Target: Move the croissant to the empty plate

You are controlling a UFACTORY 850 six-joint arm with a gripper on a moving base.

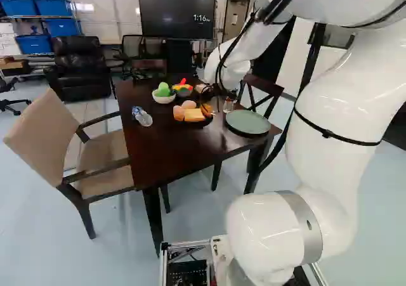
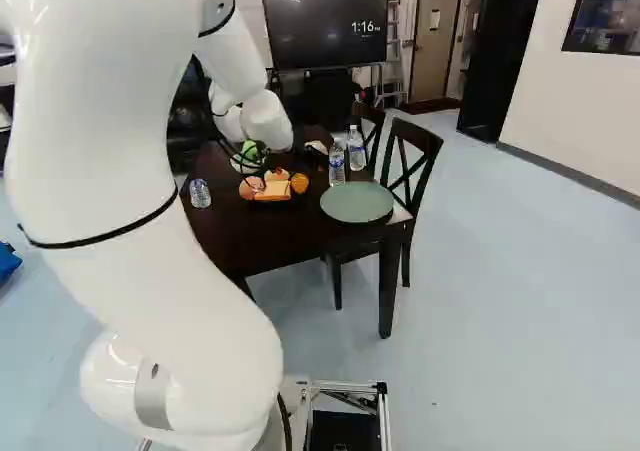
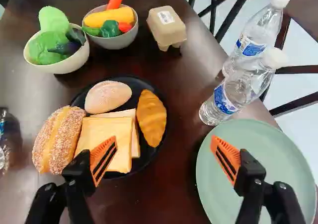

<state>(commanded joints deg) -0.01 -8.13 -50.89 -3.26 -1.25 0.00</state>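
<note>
The tool (image 1: 217,94) is wide apart, with a broad gap between its two orange pads and only air held there. In the wrist view, the tool (image 3: 164,152) is above the desk (image 3: 174,194), one finger in front of the bread slices (image 3: 95,135), the other in front of the green plate (image 3: 258,159); whether either finger touches anything below, I cannot tell. The croissant (image 3: 151,117) lies ahead of the gap, on the black plate (image 3: 160,97), just beside the slices, with a round roll (image 3: 108,96) and a seeded bun (image 3: 58,139) on their other sides. Two upright water bottles (image 3: 218,105) (image 3: 256,33) carry blue-and-white labels with print, near the green plate. The small carton (image 3: 167,26) bears a white label with dark marks, beside a bowl of toy vegetables (image 3: 113,37). Pale digits show on the dark screen (image 2: 325,23)
</note>
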